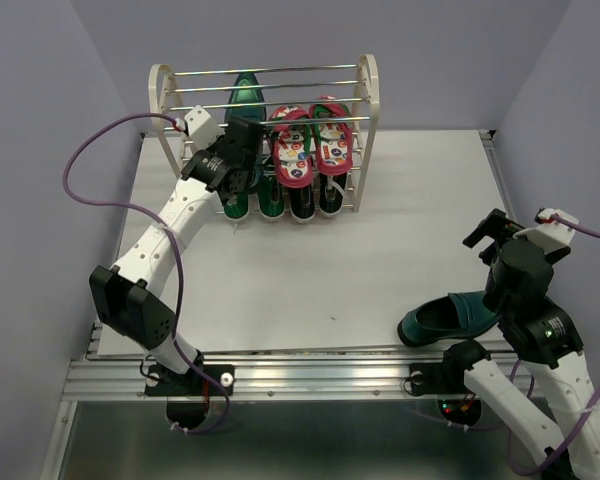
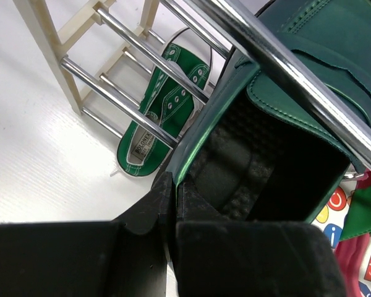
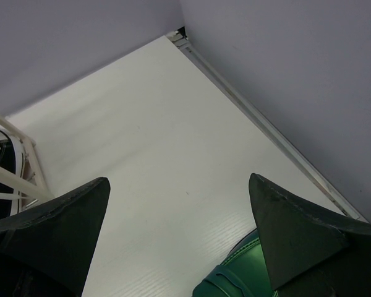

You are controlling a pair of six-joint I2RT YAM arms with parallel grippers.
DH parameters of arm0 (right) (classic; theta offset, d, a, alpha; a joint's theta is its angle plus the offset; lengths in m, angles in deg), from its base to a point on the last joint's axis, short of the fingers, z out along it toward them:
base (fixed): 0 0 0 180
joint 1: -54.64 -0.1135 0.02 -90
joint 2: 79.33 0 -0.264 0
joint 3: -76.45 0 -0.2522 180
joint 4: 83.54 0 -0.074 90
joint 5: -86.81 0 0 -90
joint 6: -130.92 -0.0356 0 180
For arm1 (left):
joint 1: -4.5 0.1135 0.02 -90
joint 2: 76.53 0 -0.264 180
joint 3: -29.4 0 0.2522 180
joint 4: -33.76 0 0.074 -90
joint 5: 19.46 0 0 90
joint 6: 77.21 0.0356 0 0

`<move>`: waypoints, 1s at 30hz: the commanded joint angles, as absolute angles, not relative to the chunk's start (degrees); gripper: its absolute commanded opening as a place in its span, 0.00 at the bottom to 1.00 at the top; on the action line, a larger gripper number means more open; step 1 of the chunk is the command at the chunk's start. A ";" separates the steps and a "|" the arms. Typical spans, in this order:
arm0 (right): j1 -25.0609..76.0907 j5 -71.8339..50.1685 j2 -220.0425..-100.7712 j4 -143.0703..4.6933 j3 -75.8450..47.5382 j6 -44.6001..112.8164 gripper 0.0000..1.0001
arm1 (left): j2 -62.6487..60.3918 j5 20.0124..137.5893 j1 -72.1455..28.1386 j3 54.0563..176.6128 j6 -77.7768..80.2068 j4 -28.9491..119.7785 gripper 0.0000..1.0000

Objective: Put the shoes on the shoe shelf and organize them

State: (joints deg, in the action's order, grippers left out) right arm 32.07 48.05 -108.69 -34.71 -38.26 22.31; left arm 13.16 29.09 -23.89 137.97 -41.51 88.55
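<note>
The shoe shelf (image 1: 365,85) stands at the back of the table. A teal loafer (image 1: 245,95) rests toe-up against its upper bars. My left gripper (image 1: 242,150) is shut on the rim of that loafer (image 2: 297,80), one finger inside the heel opening; in the left wrist view the gripper (image 2: 173,185) pinches the green edge. Red-pink flip-flops (image 1: 312,142) lie on the middle tier. Green sneakers (image 1: 252,203) and black sneakers (image 1: 316,200) stand on the bottom tier. The second teal loafer (image 1: 448,318) lies at the near right. My right gripper (image 1: 485,232) is open and empty above it (image 3: 178,179).
Chrome bars (image 2: 130,102) cross close in front of the left gripper, with a green sneaker (image 2: 164,111) below them. The table's right edge rail (image 3: 278,136) and grey walls bound the right side. The shelf's side frame (image 3: 25,154) shows at the left of the right wrist view.
</note>
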 commanded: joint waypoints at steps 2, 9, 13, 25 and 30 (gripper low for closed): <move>31.97 49.98 -108.42 -37.97 -38.46 22.29 1.00 | 13.90 25.19 -23.80 144.50 -43.02 83.99 0.00; 31.97 50.16 -107.54 -37.88 -38.90 22.55 1.00 | 9.61 31.60 -24.07 140.65 -37.22 84.78 0.00; 31.97 50.33 -106.22 -37.97 -39.78 22.20 1.00 | -0.22 32.39 -24.60 128.90 -36.25 82.60 0.00; 31.97 50.51 -105.78 -37.97 -40.48 22.20 1.00 | -21.59 55.31 -24.86 114.45 -22.13 85.57 0.00; 31.97 50.60 -104.90 -37.97 -40.83 21.94 1.00 | -26.70 69.92 -24.86 117.34 -13.23 86.53 0.00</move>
